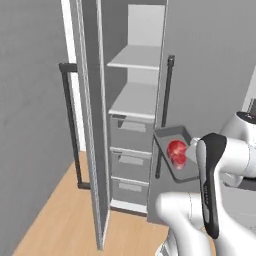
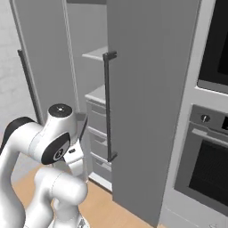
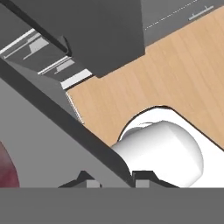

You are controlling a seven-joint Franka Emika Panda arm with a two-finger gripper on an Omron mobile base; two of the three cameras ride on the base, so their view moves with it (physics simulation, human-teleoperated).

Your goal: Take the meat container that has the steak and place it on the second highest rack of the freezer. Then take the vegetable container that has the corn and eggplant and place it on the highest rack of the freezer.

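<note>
The meat container [image 1: 176, 150], a dark grey tray, hangs tilted in the air in front of the freezer's [image 1: 134, 120] right edge, at about the height of the top drawer. The red steak [image 1: 176, 150] lies in it. My gripper [image 1: 192, 149] holds the tray's right rim, mostly hidden behind my forearm. In the hand view the gripper [image 3: 114, 183] is shut on the tray's rim [image 3: 65, 124], and a sliver of steak [image 3: 6, 170] shows at the lower left. The freezer stands open with two pale shelves, the upper [image 1: 135, 58] and the lower [image 1: 134, 102], both bare.
The open freezer door [image 1: 89, 130] with its dark bar handle [image 1: 71, 125] juts out on the left. Grey drawers [image 1: 130, 162] fill the freezer's lower part. A grey panel with a bar handle [image 2: 108, 107] stands to the right, then the oven [image 2: 207, 164]. Wooden floor [image 1: 55, 220] lies below.
</note>
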